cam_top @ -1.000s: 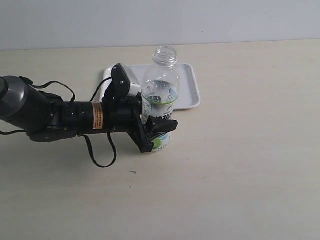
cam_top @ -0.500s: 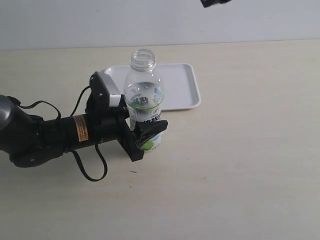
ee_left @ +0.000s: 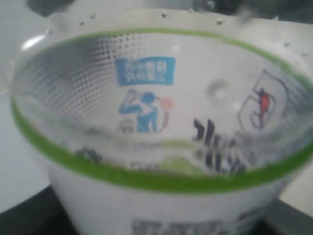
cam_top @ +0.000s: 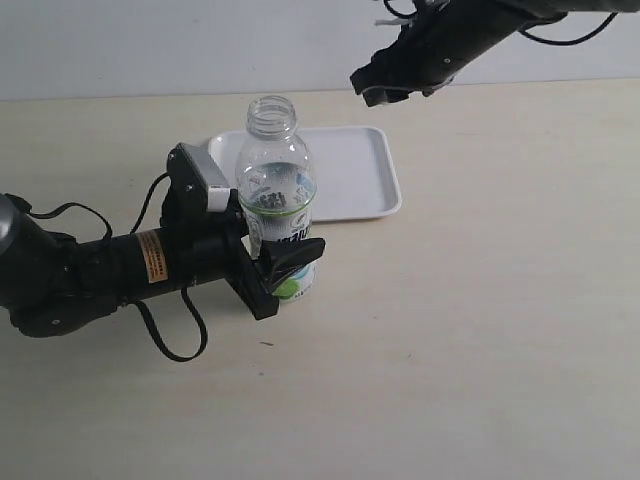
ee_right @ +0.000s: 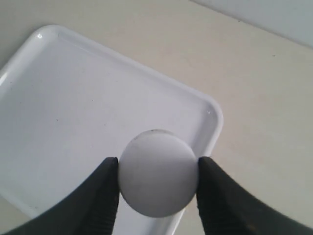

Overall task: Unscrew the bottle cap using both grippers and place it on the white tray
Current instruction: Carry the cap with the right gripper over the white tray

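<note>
The bottle (cam_top: pixel 272 195) stands upright on the table with its neck open and no cap on it. My left gripper (cam_top: pixel 284 266) is shut on its lower labelled part, and the white-and-green label (ee_left: pixel 161 142) fills the left wrist view. In the air over the white tray's (cam_top: pixel 355 175) far right corner hangs my right gripper (cam_top: pixel 383 90). The right wrist view shows this gripper (ee_right: pixel 158 174) shut on the round white bottle cap (ee_right: pixel 158 172), one black finger on each side, above the corner of the tray (ee_right: pixel 73 112).
The light wooden table (cam_top: pixel 480 300) stretches to the right and front of the bottle. The left arm's black body with an orange label (cam_top: pixel 150 258) and cables lies low across the table's left side. A pale wall runs along the back.
The left arm has drawn the open bottle a little leftwards. The right gripper has come down into view from the top over the tray's far right.
</note>
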Controlling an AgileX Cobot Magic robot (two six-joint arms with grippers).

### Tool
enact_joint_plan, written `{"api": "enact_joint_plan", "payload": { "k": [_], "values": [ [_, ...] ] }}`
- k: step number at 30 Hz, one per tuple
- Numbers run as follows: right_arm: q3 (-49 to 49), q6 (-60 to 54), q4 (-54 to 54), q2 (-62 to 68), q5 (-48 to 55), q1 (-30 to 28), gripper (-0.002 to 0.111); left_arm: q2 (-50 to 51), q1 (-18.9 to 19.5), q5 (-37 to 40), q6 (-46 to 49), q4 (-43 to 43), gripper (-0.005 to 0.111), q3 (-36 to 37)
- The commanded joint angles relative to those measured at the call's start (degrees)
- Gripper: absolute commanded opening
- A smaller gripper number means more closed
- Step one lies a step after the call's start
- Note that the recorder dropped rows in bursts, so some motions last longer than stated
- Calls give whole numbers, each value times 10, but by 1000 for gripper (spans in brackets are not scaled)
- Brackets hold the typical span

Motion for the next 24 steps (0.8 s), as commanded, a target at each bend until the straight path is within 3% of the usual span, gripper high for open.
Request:
{"api": "enact_joint_plan", "payload": {
  "k": [1, 10, 24],
  "values": [
    [0, -38, 47, 29, -20, 1, 0, -9, 1, -29, -3, -9, 0, 0],
    [0, -59, 46, 75, -71, 44, 0, -9, 1, -29, -1, -9, 0, 0],
    [0, -59, 44, 101, -88, 44, 0, -9, 1, -29, 8, -9, 0, 0]
  ]
}}
